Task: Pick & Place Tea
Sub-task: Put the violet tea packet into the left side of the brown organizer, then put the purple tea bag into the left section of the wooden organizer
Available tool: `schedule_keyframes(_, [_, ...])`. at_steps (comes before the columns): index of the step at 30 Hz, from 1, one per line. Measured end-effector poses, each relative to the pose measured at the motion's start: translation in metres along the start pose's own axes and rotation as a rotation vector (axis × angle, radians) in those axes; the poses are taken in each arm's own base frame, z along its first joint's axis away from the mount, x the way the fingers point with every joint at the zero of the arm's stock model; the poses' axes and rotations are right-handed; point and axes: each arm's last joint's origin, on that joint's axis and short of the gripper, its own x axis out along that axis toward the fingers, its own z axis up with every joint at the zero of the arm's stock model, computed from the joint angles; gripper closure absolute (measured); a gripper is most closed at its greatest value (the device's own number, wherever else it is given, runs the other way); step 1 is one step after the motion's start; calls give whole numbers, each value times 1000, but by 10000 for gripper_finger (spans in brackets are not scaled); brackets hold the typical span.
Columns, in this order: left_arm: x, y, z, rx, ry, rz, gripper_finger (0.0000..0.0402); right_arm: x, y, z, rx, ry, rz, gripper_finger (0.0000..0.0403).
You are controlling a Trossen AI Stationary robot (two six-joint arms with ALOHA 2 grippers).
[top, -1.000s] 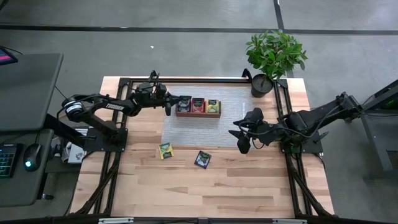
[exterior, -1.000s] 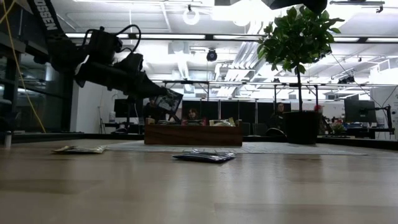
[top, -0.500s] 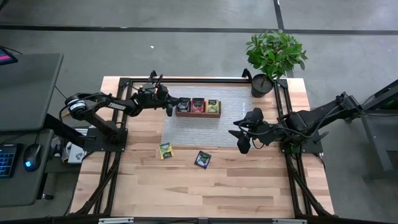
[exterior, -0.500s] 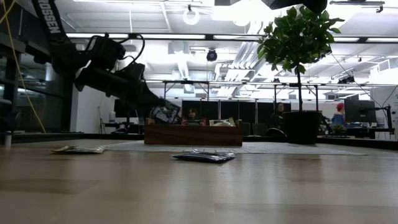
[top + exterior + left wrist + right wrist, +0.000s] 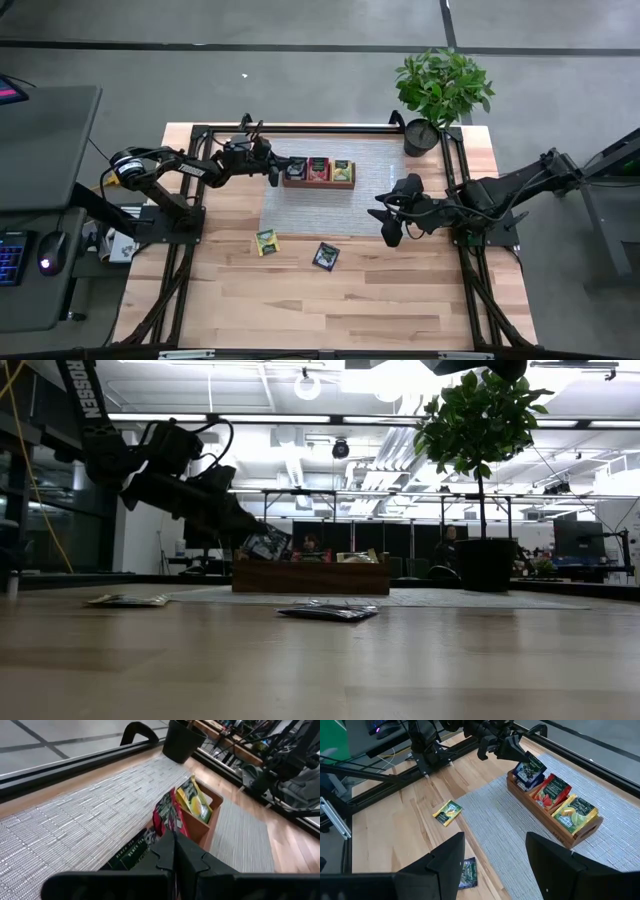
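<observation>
On the tabletop (image 5: 330,300), high view: wooden tray (image 5: 318,182) with three compartments, set on a grey woven mat (image 5: 340,205). Left gripper (image 5: 273,170) at the tray's left end, closed on a dark tea packet (image 5: 295,165) over the leftmost compartment. Red packets (image 5: 319,168) in the middle compartment, yellow-green packets (image 5: 342,170) in the rightmost. One loose yellow-green packet (image 5: 266,242) and one loose dark packet (image 5: 326,256) lying flat on bare wood, near each other, in front of the mat. Right gripper (image 5: 391,228) waiting over the mat's right part, fingers spread, holding nothing. Potted plant (image 5: 440,95) at the far right corner.

Low view: left gripper (image 5: 245,530) angled down to the tray (image 5: 310,577), the dark tea packet (image 5: 266,543) tilted at its tip above the tray's left end. Loose dark packet (image 5: 328,612) flat in the foreground; loose yellow-green packet (image 5: 125,600) flat to the left. Potted plant (image 5: 482,430) beside the tray.

Left wrist view: fingers (image 5: 187,857) pressed together on the dark tea packet (image 5: 132,852); red packets (image 5: 167,817) and yellow-green packets (image 5: 195,802) upright in the tray (image 5: 202,827) beyond.

Right wrist view: own fingers (image 5: 552,855) wide apart. Tray (image 5: 555,832) holds dark, red (image 5: 552,790) and yellow-green packets (image 5: 575,815); left gripper (image 5: 512,747) grips the dark tea packet (image 5: 530,770) at the tray's far end. Loose yellow-green packet (image 5: 447,812) and loose dark packet (image 5: 467,872) on the wood.
</observation>
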Motion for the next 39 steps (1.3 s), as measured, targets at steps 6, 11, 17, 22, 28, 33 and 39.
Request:
schedule_keyframes(6, [0, 0, 0, -2, 3, 4, 382, 0, 0, 0, 0, 0, 0, 196])
schedule_keyframes(11, [0, 1, 0, -2, -1, 15, 329, 0, 0, 0, -1, 1, 1, 196])
schedule_keyframes(17, [0, 2, 1, -20, -23, 58, 267, 0, 0, 0, 0, 1, 1, 196])
schedule_keyframes(22, [-1, -2, 10, 2, -100, 25, 256, 1, 1, -1, 4, 18, 15, 196])
schedule_keyframes(28, [-2, -9, 21, 22, -159, -98, 255, 4, 3, -3, 0, 55, 40, 196])
schedule_keyframes(33, [1, -19, 30, 47, -126, -294, 255, 8, 5, -6, 2, 89, 59, 196])
schedule_keyframes(39, [6, -38, 28, 65, -93, -404, 255, 18, 11, -12, -1, 127, 62, 196])
